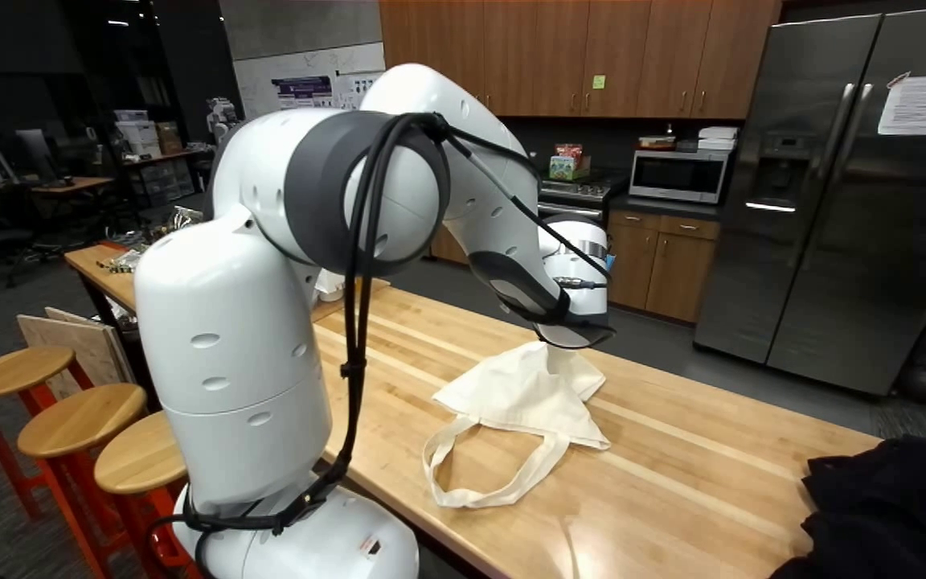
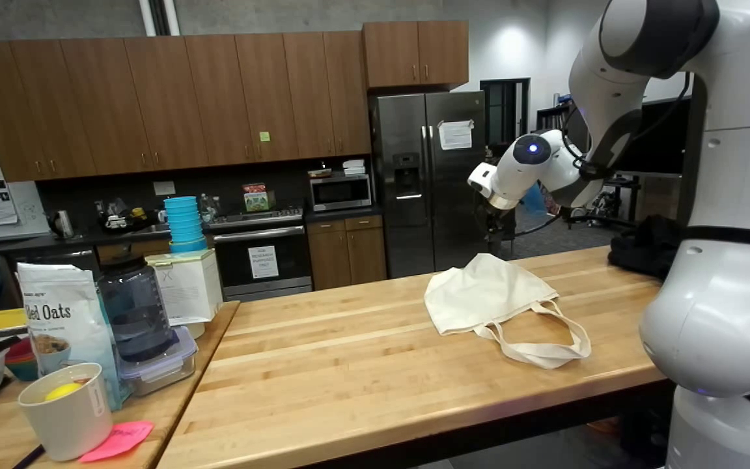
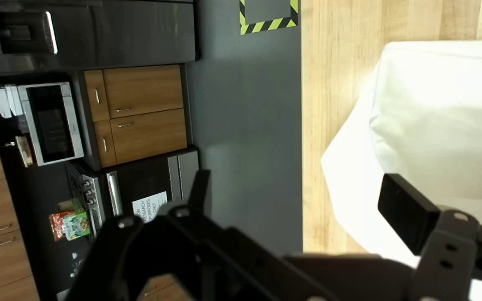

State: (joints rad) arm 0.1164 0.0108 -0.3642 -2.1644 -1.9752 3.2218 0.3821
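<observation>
The gripper stands with its fingers well apart. In the wrist view one finger appears in front of a cream cloth bag, the other against the grey floor and an oven; contact with the bag cannot be determined. The bag lies slumped on the wooden table, near the gripper, its strap looped toward the table edge on the robot's side. Black fabric lies on the same table, well apart from the bag. An adjoining table holds an oats pouch and a mug. Beyond stand a microwave and a refrigerator.
</observation>
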